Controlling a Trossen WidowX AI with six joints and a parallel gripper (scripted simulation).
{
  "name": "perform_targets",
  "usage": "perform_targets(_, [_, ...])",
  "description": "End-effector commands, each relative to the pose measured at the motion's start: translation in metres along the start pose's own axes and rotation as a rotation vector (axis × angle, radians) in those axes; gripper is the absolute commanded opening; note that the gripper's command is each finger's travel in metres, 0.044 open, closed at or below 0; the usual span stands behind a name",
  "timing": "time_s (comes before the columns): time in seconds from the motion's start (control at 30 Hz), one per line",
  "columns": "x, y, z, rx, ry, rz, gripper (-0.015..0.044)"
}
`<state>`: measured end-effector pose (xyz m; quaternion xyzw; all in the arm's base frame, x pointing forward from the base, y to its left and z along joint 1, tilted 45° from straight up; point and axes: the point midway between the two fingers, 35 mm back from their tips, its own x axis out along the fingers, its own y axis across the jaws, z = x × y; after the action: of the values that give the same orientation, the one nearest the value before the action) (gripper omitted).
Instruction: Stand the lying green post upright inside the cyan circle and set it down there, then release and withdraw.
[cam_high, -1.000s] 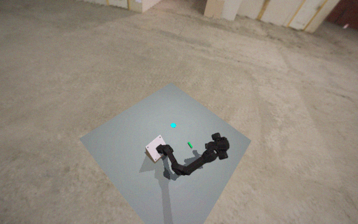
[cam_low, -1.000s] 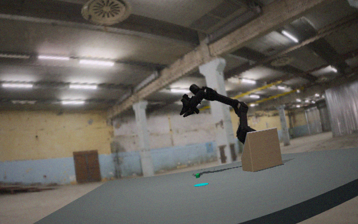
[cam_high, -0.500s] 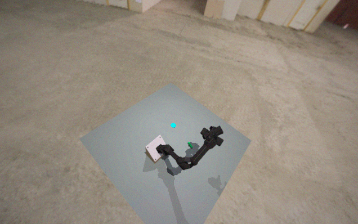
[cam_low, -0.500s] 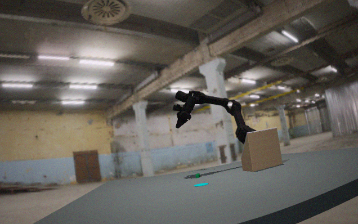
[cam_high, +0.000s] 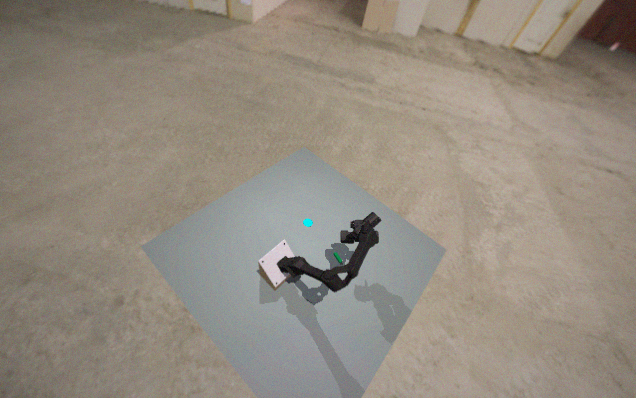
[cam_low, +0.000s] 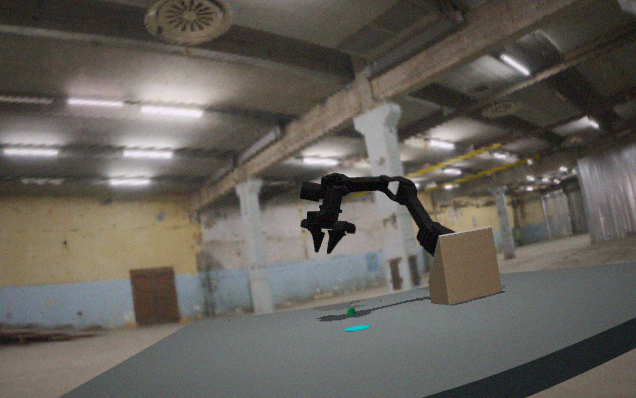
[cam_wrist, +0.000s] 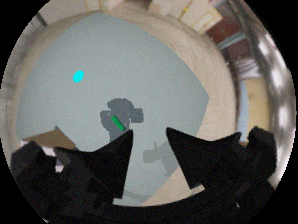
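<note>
The green post (cam_high: 338, 257) (cam_low: 351, 312) (cam_wrist: 118, 123) lies on its side on the grey-blue table, in the arm's shadow. The flat cyan circle (cam_high: 308, 222) (cam_low: 357, 328) (cam_wrist: 78, 76) is a short way from the post, with nothing standing on it. My gripper (cam_low: 323, 252) (cam_wrist: 149, 131) is open partway and empty, with its fingers pointing down. It hangs well above the table. In the wrist view the post shows beyond the left fingertip, a little to the left of the gap between the fingers. The fingertips are not clear in the top view.
A wedge-shaped block (cam_high: 271, 258) (cam_low: 470, 265) (cam_wrist: 49, 138), wooden with a pale top face, stands at the arm's base. The arm (cam_high: 361, 257) (cam_low: 367, 184) reaches out from it over the grey-blue table (cam_high: 225, 225) (cam_low: 225, 350) (cam_wrist: 55, 105). Dark arm shadows lie across the table.
</note>
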<state>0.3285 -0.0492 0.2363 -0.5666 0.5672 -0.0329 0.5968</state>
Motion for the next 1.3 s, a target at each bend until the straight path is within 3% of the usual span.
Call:
perform_targets(0.0, [0.017, 0.024, 0.003, -0.156, 0.046, 0.074, 0.0233])
perform_targets(0.33, [0.054, 0.086, -0.001, -0.553, 0.149, 0.284, 0.0233])
perform_targets(0.57, [0.058, 0.090, -0.002, -0.579, 0.154, 0.300, 0.0233])
perform_targets(0.83, [0.159, 0.114, -0.025, -0.579, 0.156, 0.298, 0.0233])
perform_targets(1.03, [0.167, 0.117, -0.029, -0.579, 0.159, 0.297, 0.0233])
perform_targets(1.27, [0.167, 0.117, -0.029, -0.579, 0.159, 0.297, 0.0049])
